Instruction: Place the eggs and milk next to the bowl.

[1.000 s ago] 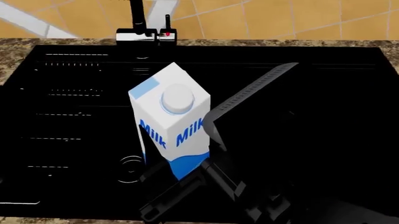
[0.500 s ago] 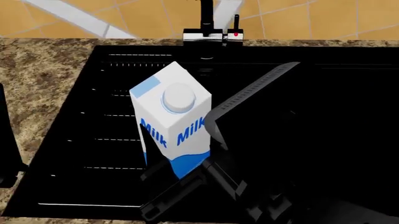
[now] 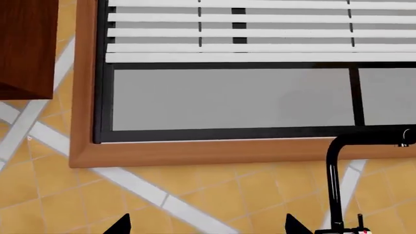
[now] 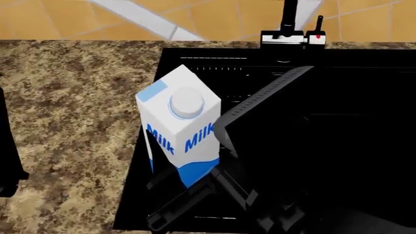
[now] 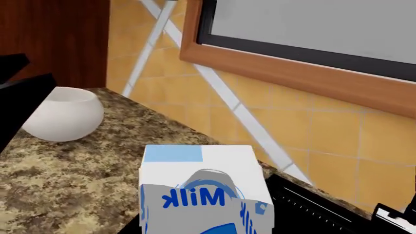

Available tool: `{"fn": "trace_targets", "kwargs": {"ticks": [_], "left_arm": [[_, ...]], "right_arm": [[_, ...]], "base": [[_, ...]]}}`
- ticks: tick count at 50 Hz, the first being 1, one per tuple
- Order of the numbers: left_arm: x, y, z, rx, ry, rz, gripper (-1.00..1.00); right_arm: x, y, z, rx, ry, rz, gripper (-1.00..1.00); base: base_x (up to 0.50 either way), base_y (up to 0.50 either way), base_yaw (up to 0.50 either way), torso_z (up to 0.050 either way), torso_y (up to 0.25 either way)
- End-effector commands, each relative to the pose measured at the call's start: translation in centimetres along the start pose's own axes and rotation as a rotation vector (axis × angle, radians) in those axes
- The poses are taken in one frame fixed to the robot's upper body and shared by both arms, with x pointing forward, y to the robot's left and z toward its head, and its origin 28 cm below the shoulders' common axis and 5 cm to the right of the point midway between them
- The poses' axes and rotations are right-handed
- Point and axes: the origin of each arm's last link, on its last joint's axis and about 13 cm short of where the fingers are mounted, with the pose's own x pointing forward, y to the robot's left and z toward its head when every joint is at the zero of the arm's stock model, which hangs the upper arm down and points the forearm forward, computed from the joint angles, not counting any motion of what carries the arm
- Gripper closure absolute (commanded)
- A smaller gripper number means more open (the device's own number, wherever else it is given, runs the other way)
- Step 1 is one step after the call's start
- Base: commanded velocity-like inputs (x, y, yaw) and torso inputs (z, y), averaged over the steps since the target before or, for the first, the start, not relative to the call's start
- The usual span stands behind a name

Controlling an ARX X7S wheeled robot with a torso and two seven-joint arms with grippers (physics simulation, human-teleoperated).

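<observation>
Over at the far left of the head view, a dark shape [image 4: 9,161] sits at the frame edge, too cut off to name. Moving across, the speckled granite tabletop [image 4: 71,97] stretches out bare and brown, backed by a wall of orange tile [image 4: 130,17]. Next comes the milk [image 4: 179,131], carton upright with its round white cap up and blue lettering showing, raised above the left rim of the black sink [image 4: 364,87]. And it's the right hand [image 4: 188,187] that has it, black fingers clamped on the blue lower band. Behind, on the sink's far edge, the black faucet [image 4: 289,22] stands beside a small lever with a red dot.

From the right wrist view, the bowl [image 5: 63,113] is there, white and round, resting on the tabletop well apart from the carton, beside a dark wooden cabinet [image 5: 52,44]. No eggs can be made out in any view.

The left wrist view faces the wall: a wood-framed window [image 3: 227,97] with white blinds, and only two dark tips of the left hand [image 3: 204,225] poking in at the edge. The tips stand well apart with nothing between them.
</observation>
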Motion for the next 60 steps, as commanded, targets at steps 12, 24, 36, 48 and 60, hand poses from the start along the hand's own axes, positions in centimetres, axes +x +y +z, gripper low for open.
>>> {"fn": "trace_targets", "kwargs": {"ticks": [12,24,36,48,60], "left_arm": [[0.58,0.19,0.09,0.006,-0.045,0.029,-1.00],[0.80,0.07,0.10,0.007,-0.047,0.025,-1.00],[0.94,0.01,0.13,0.008,-0.050,0.021,-1.00],[1.11,-0.15,-0.02,0.010,-0.046,0.014,-1.00],[1.11,-0.29,-0.01,0.010,-0.045,0.010,-1.00]], "right_arm": [[0.09,-0.52,0.90,-0.044,-0.081,-0.007,1.00],[0.02,-0.58,0.86,-0.041,-0.084,-0.008,1.00],[0.04,-0.64,0.88,-0.041,-0.084,-0.010,1.00],[-0.22,-0.80,0.66,-0.037,-0.086,-0.023,1.00],[-0.44,-0.86,0.56,-0.034,-0.088,-0.034,1.00]], "base": [[0.00,0.50,0.00,0.001,0.000],[0.00,0.50,0.00,0.000,0.001],[0.00,0.50,0.00,0.000,0.001],[0.00,0.50,0.00,0.001,0.001],[0.00,0.46,0.00,0.000,0.000]]}}
